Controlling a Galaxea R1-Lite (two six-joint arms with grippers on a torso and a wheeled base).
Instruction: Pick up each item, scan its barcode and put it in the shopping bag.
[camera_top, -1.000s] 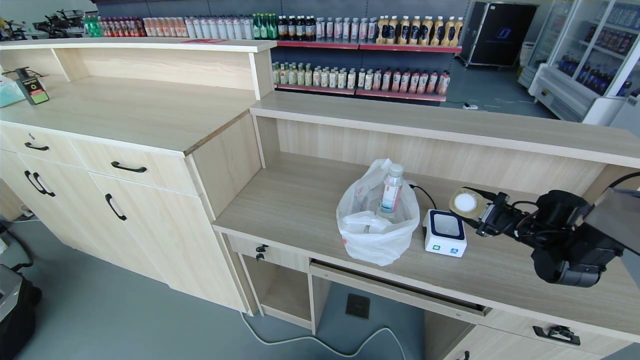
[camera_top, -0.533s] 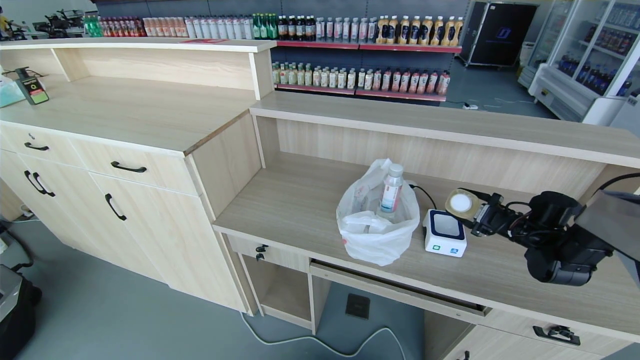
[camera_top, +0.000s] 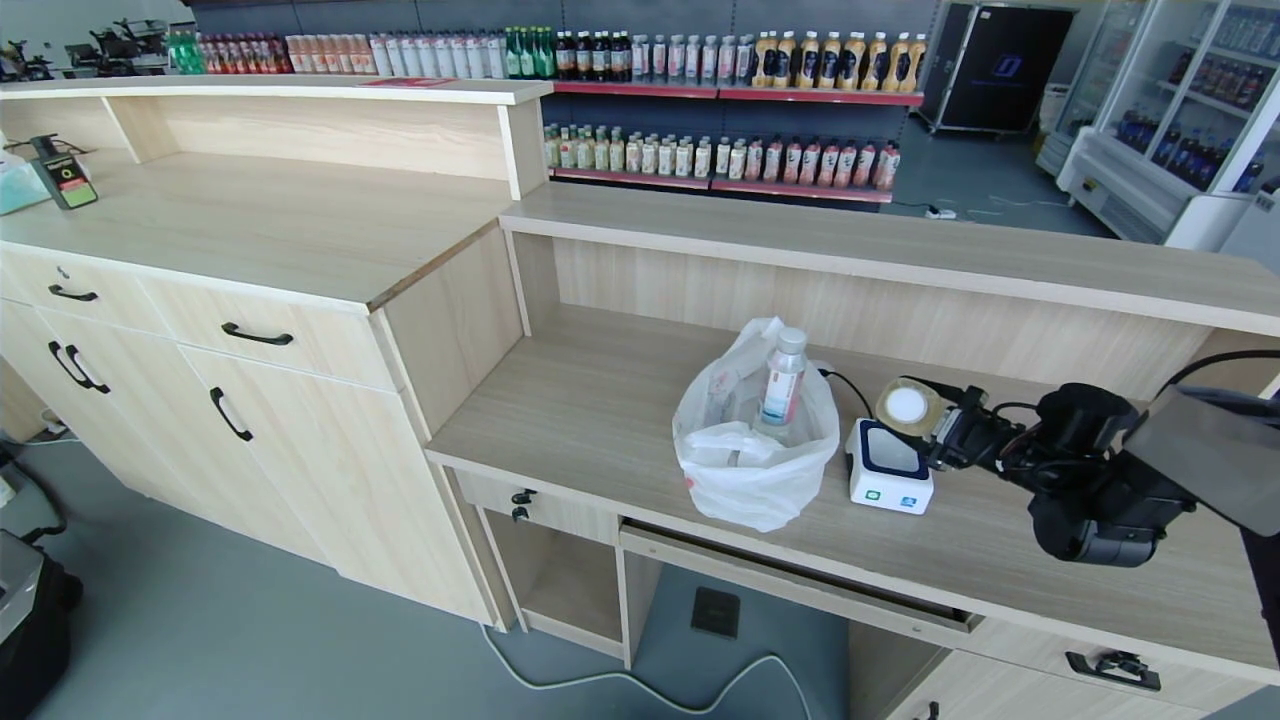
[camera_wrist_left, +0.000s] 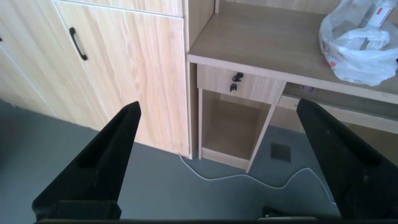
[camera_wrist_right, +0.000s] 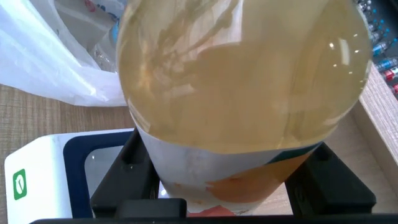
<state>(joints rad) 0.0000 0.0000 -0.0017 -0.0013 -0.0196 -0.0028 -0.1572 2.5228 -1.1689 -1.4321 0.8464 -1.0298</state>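
- The shopping bag (camera_top: 755, 450) is a white plastic one, standing open-mouthed on the lower counter (camera_top: 600, 400), close to its front edge.
- Inside it a clear bottle (camera_top: 783, 378) with a pale cap stands upright, its neck rising above the bag's rim. I can't make out anything else in the bag past the folds.
- The barcode scanner (camera_top: 889, 465), a white box with a dark window on top, sits just beside the bag on my right, also near the front edge. Its cable (camera_top: 845, 388) runs off behind the bag.
- My right gripper (camera_top: 935, 432) is clamped around a bottle of yellowish drink (camera_top: 905, 405) with a white cap. It holds the bottle in the air at the scanner's far right corner (the wrist camera puts the scanner window (camera_wrist_right: 99, 168) right beneath it).
- My left gripper (camera_wrist_left: 214, 162) is spread wide with nothing between its fingers (camera_wrist_left: 93, 168). It hangs over the grey floor in front of the cabinet, well apart from the bag.
- There is open wood on the counter to the left of the bag, up to the side panel of the taller cabinet. A back wall and an upper ledge close in the recess behind the bag and scanner.
- Bare counter stretches to the right of the scanner, under my right arm.
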